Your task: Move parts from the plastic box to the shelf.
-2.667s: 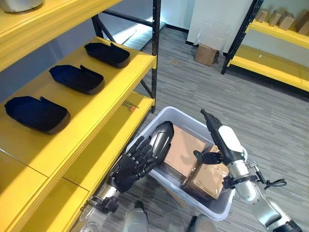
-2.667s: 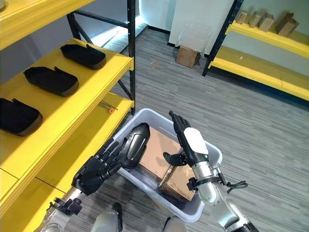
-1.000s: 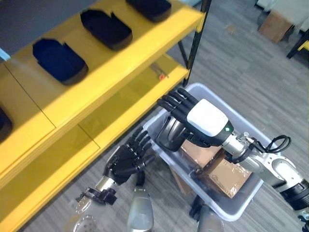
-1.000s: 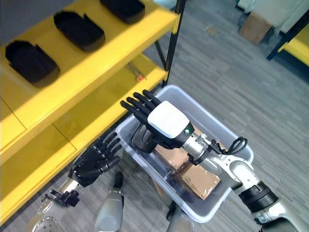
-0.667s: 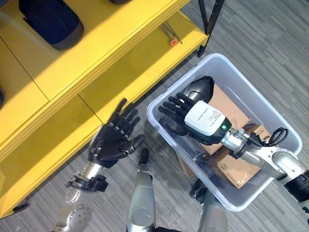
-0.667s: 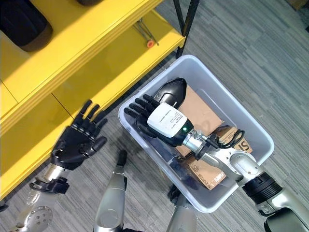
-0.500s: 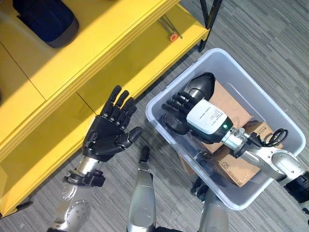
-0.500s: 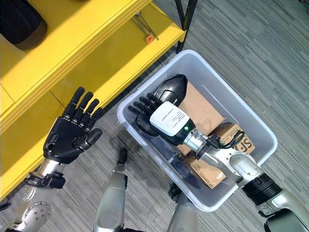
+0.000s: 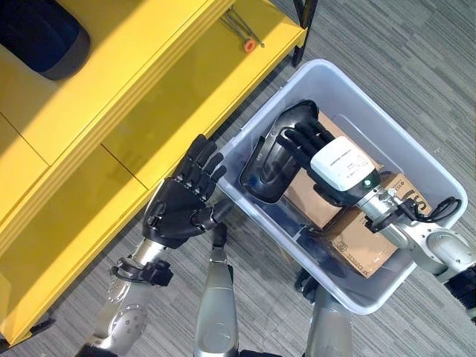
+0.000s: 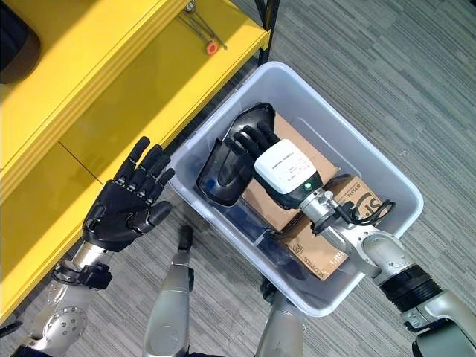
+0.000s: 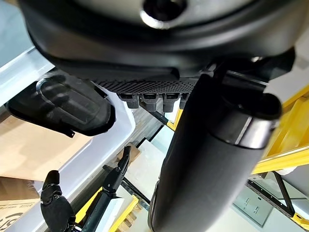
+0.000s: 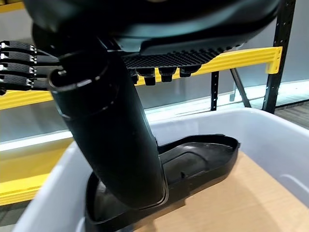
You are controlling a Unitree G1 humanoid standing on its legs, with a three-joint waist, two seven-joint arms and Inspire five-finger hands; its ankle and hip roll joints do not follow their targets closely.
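Observation:
A clear plastic box stands on the floor by the yellow shelf. Inside it, a black moulded part leans against the box's left wall with its hollow side showing. My right hand reaches in, its fingers open over the part and its thumb against the part. Just outside that wall, my left hand is open with its fingers spread and holds nothing. Another black part lies on the upper shelf board.
Two cardboard boxes fill the rest of the plastic box. An orange-tipped tool lies on the lower shelf board beside the black upright post. Grey plank floor lies open to the right.
The part was already in the box. In the last half second it was tipped hollow side up. The open left hand came nearer the box wall.

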